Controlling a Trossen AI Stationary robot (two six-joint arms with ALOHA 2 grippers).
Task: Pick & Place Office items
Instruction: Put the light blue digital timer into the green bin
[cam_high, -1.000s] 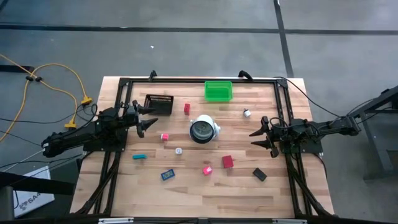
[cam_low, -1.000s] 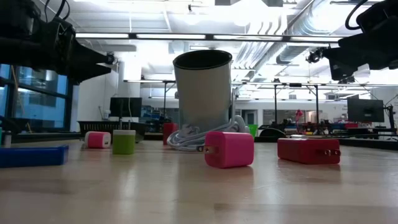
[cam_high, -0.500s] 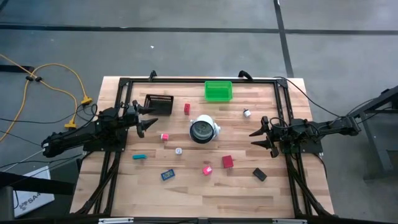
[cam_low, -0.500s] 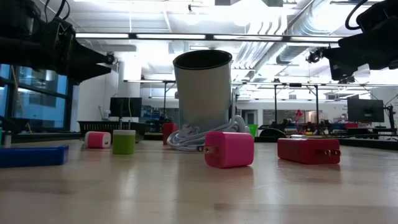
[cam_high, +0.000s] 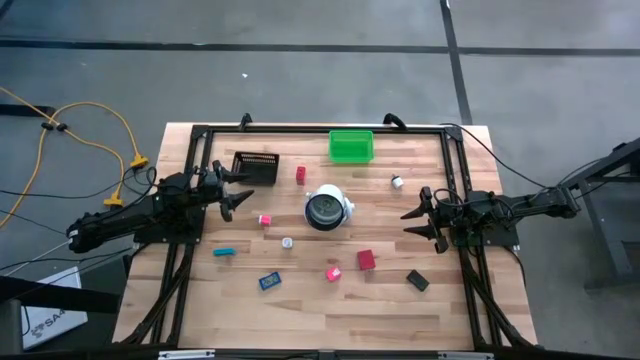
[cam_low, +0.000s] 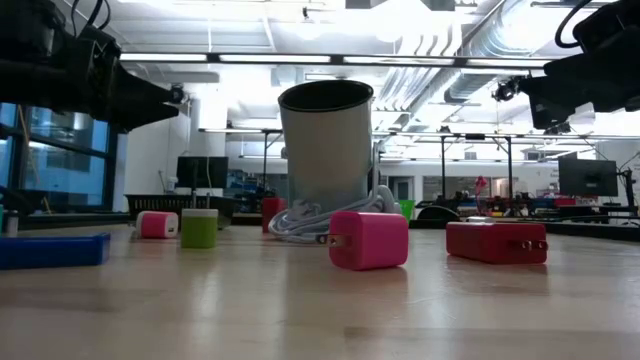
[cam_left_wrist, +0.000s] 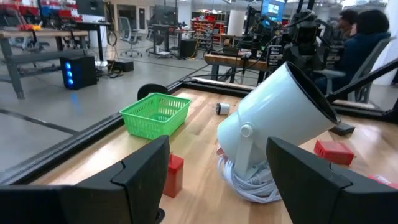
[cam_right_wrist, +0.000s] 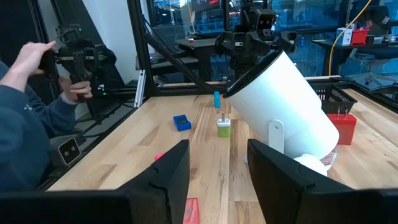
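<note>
Table (cam_high: 330, 300) pale wood planks, matt; pink block (cam_low: 368, 240) & green bin (cam_left_wrist: 155, 114) look plastic.

Pale striped-wood table (cam_high: 300, 310). Bright green bin (cam_high: 351, 146); black mesh tray (cam_high: 255, 166). White round object (cam_high: 327, 208), dark face. Blocks: red (cam_high: 366, 260), pink (cam_high: 333, 273), small pink (cam_high: 265, 220), red (cam_high: 300, 175). Flat pieces: blue (cam_high: 268, 282), teal (cam_high: 224, 252), black (cam_high: 417, 280). Yellow cable (cam_high: 100, 140) on grey floor.
</note>
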